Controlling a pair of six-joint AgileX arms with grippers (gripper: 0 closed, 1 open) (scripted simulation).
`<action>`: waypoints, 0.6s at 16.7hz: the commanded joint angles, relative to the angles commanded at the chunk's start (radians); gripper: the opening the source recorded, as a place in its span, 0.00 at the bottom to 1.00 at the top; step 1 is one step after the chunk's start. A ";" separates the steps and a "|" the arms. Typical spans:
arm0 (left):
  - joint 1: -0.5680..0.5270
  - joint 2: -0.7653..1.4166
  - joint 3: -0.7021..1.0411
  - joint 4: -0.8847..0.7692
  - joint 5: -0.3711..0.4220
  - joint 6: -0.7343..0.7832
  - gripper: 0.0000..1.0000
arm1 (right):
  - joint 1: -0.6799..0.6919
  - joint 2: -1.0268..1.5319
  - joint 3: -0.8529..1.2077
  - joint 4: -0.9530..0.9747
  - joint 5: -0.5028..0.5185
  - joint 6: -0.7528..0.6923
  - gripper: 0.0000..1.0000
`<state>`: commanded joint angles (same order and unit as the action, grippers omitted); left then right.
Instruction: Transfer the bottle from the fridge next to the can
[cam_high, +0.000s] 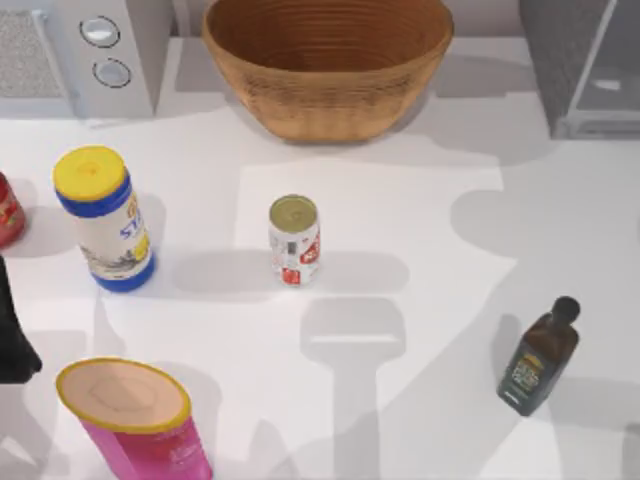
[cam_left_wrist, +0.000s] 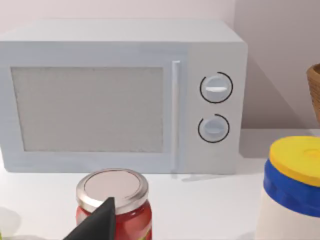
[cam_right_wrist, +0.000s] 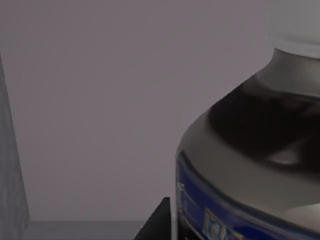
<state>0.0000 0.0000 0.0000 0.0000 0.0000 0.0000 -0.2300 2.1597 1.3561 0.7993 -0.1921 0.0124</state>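
Note:
The bottle (cam_right_wrist: 250, 165) looms close in the right wrist view: white cap, dark liquid, blue label. It stands against the plain grey inner wall of the fridge (cam_right_wrist: 100, 100). A dark tip of my right gripper (cam_right_wrist: 157, 222) sits right beside the label. In the top view the fridge (cam_high: 560, 60) is at the back right corner. The can (cam_high: 294, 240), white and red with a dull gold top, stands upright mid-table. My left gripper (cam_high: 12, 340) is parked at the left edge, and its dark tip (cam_left_wrist: 97, 222) overlaps the red jar.
A wicker basket (cam_high: 325, 60) sits at the back centre and a light-grey two-knob appliance (cam_high: 100, 50) at back left. A yellow-lidded white canister (cam_high: 105, 215), a red jar (cam_high: 8, 210) and a pink canister (cam_high: 135, 420) stand on the left. A dark olive bottle (cam_high: 537, 360) stands front right.

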 joint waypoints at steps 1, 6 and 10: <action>0.000 0.000 0.000 0.000 0.000 0.000 1.00 | -0.003 -0.010 -0.013 0.005 -0.001 0.000 0.00; 0.000 0.000 0.000 0.000 0.000 0.000 1.00 | -0.035 -0.154 -0.234 0.074 -0.032 0.002 0.00; 0.000 0.000 0.000 0.000 0.000 0.000 1.00 | -0.066 -0.316 -0.504 0.155 -0.070 0.002 0.00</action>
<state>0.0000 0.0000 0.0000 0.0000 0.0000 0.0000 -0.2960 1.8433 0.8523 0.9541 -0.2618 0.0144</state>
